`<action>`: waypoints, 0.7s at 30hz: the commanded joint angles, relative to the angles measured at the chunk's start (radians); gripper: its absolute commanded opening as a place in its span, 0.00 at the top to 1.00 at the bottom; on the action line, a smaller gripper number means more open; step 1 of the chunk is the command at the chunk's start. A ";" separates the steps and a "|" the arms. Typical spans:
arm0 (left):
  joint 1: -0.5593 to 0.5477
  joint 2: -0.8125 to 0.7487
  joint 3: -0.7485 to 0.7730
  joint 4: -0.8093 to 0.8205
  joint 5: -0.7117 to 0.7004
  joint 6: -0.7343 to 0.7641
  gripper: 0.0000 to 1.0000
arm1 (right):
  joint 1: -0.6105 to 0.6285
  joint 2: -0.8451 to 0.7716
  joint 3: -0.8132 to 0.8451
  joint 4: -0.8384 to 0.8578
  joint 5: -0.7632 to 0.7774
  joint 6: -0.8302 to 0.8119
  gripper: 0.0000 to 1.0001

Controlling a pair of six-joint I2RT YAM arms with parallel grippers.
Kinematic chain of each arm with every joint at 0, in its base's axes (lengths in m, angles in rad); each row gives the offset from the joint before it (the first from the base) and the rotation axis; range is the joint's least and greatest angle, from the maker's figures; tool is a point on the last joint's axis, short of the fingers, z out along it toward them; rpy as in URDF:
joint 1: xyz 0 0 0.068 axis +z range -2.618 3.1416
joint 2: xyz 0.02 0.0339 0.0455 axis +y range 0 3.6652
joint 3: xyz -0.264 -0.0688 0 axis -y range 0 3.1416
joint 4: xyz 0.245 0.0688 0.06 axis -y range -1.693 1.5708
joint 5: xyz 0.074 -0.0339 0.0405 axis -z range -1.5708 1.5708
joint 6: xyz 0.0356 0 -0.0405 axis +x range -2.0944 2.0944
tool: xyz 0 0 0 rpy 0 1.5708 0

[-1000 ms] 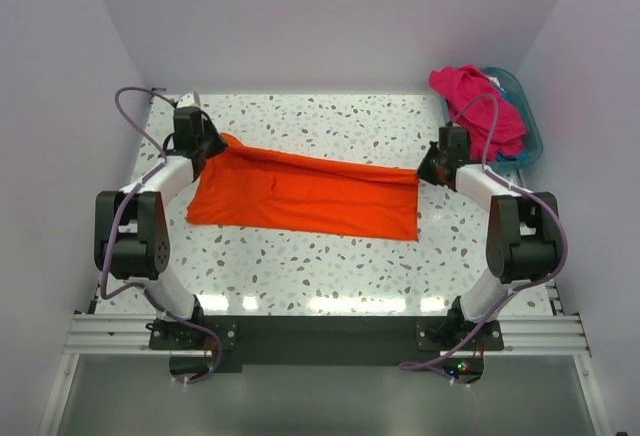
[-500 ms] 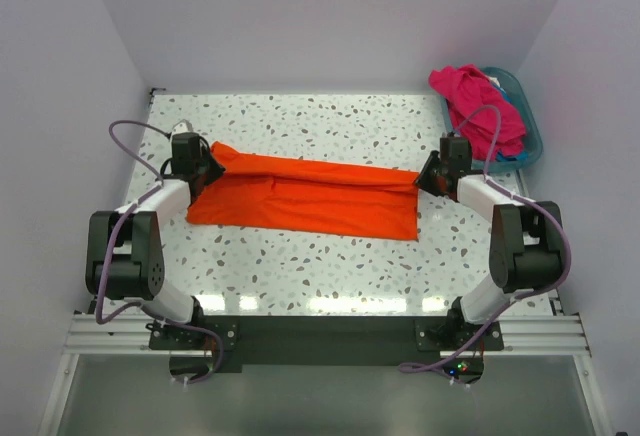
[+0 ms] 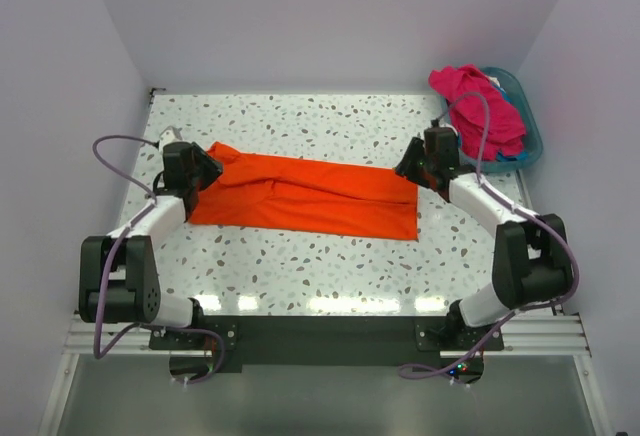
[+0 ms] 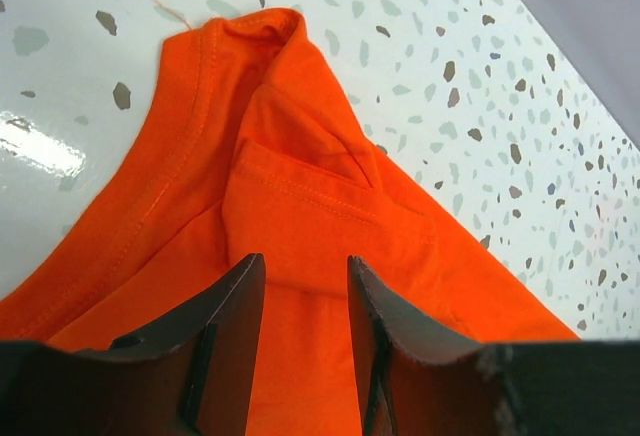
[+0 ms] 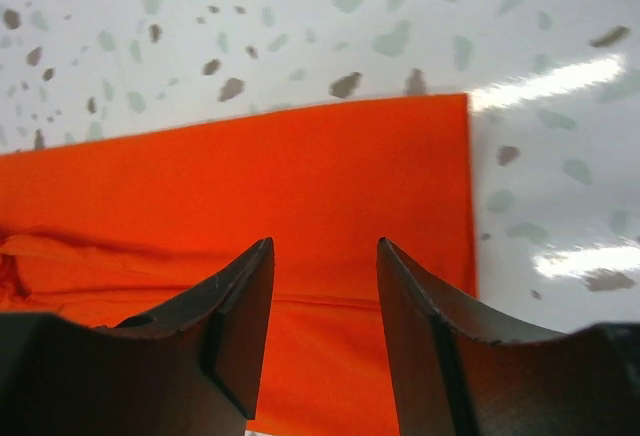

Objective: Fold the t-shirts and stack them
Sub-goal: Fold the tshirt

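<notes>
A bright orange t-shirt (image 3: 310,196) lies folded into a long strip across the middle of the speckled table (image 3: 300,276). My left gripper (image 3: 207,170) sits at the strip's left end. In the left wrist view that gripper (image 4: 305,261) is open just above the crumpled orange collar area (image 4: 300,176), with nothing pinched. My right gripper (image 3: 407,164) hovers over the strip's far right corner. In the right wrist view it (image 5: 322,246) is open over flat orange cloth (image 5: 250,186), near the straight right edge. A magenta-pink t-shirt (image 3: 478,101) is heaped in the basket.
The teal plastic basket (image 3: 530,121) stands at the table's back right corner, close behind the right arm. Grey walls close in the table at the back and on both sides. Both arm bases sit at the near edge.
Both grippers have opened and let go of the orange t-shirt, which now lies flat. The left gripper drew back a little to the left; the right gripper shifted left over the shirt's corner.
</notes>
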 commanded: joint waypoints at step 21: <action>-0.127 0.407 0.512 -0.318 -0.246 0.131 0.48 | 0.386 0.644 0.735 -0.011 -0.148 -0.110 0.50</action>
